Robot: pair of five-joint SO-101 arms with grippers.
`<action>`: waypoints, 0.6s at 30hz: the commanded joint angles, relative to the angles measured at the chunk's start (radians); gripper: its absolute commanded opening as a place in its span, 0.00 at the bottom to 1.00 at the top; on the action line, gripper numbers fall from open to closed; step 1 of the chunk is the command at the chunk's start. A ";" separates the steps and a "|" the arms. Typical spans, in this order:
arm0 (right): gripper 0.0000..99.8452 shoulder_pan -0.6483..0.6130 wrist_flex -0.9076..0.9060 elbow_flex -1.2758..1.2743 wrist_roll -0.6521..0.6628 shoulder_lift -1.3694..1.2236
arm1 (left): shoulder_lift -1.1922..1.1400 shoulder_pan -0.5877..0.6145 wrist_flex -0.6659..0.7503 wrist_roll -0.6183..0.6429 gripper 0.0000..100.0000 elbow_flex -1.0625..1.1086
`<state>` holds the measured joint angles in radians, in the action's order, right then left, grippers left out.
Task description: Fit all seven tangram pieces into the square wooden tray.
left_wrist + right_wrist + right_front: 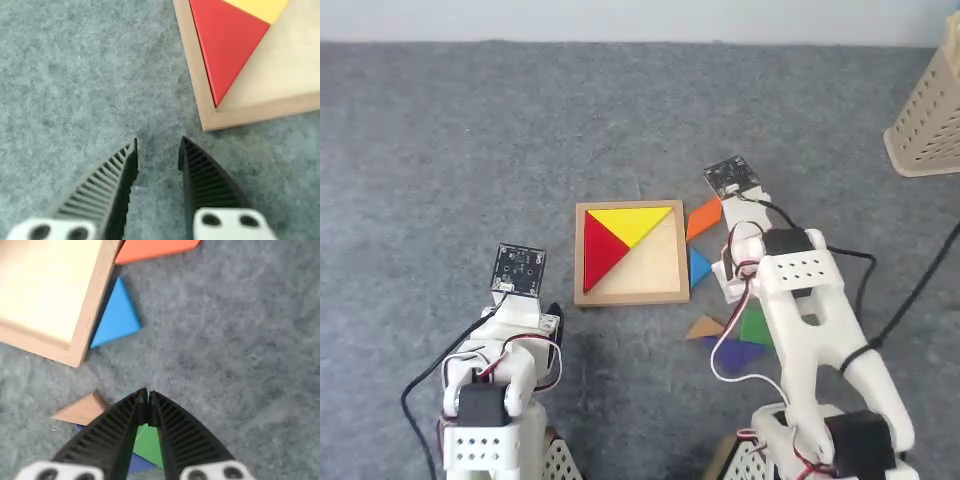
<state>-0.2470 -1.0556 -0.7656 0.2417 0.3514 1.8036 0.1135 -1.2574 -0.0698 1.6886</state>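
In tray [656, 268]: far large triangle [628, 222], left large triangle [600, 250].
Right of tray: parallelogram [704, 217]; small triangle [698, 267] against its edge.
Near-right of tray: piece cluster [705, 327] under my right gripper [147, 392].
Near-left corner: my left gripper [157, 145].
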 commanded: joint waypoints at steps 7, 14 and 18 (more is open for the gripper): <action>0.18 -0.041 0.001 0.304 -0.190 -0.170 | 0.015 0.000 -0.005 0.008 0.13 -0.004; 0.23 -0.114 -0.012 0.618 -0.423 -0.470 | 0.015 0.000 -0.005 0.008 0.13 -0.004; 0.20 -0.111 -0.002 0.706 -0.583 -0.598 | 0.015 0.000 -0.005 0.008 0.13 -0.004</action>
<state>-0.3514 -1.0556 -0.1642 -0.2386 -0.2148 1.8036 0.1135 -1.2574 -0.0698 1.6886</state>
